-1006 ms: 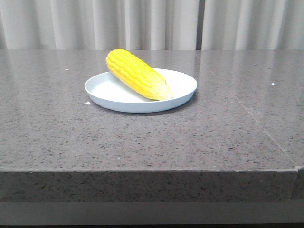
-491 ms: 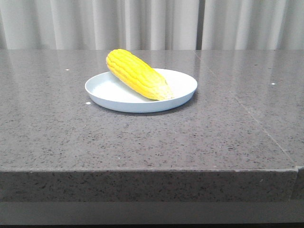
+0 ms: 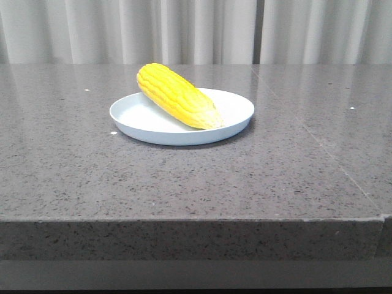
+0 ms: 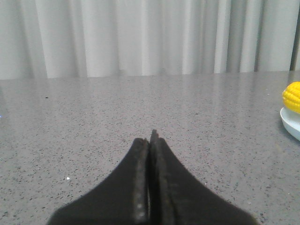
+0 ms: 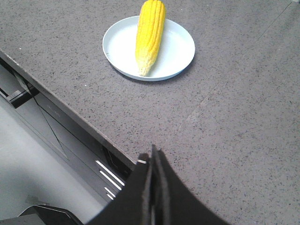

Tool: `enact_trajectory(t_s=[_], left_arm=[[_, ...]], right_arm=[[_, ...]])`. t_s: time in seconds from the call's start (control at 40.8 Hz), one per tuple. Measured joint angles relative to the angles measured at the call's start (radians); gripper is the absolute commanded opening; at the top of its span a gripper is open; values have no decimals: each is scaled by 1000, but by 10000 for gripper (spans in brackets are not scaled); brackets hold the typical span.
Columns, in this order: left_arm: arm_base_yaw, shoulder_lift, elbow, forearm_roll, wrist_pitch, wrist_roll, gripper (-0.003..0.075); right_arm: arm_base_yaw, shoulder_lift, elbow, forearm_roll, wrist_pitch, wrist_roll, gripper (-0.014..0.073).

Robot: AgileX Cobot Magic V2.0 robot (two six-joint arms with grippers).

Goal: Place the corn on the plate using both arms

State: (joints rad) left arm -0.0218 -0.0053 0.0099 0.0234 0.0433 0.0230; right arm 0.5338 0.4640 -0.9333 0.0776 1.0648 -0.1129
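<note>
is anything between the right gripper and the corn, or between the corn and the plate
Nothing visible does. The corn already lies on the plate, its thick end overhanging the rim. Only bare table lies between it and the right gripper, which is shut and empty.

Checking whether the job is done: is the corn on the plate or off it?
On it. The corn lies across the plate, its fat end overhanging the far rim.

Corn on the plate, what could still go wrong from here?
The corn lies across the plate with its thick end propped on and jutting past the far rim, so a knock might roll it off. The plate sits fairly near the table front edge, and an arm swinging back through could shove it.
</note>
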Motion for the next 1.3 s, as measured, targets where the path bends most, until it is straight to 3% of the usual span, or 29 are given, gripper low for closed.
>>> enact_trajectory(t_s=[0.196,0.343,0.589,0.761,0.981,1.3], left_arm=[[0,0,0,0,0,0,-20],[0,0,0,0,0,0,-20],[0,0,0,0,-2,0,-20],[0,0,0,0,-2,0,-20],[0,0,0,0,-2,0,-20],[0,0,0,0,-2,0,-20]], right_arm=[[-5,-9,10,0,-2,0,-85],[-104,-94,106,-2,-69,0,-85],[-350,-332,453,-8,-512,0,-85],[-451,-448,687,-6,-759,0,-85],[-479,-475,871,1,-906,0,-85],[-479,-475,960,1,-1025,0,-85]])
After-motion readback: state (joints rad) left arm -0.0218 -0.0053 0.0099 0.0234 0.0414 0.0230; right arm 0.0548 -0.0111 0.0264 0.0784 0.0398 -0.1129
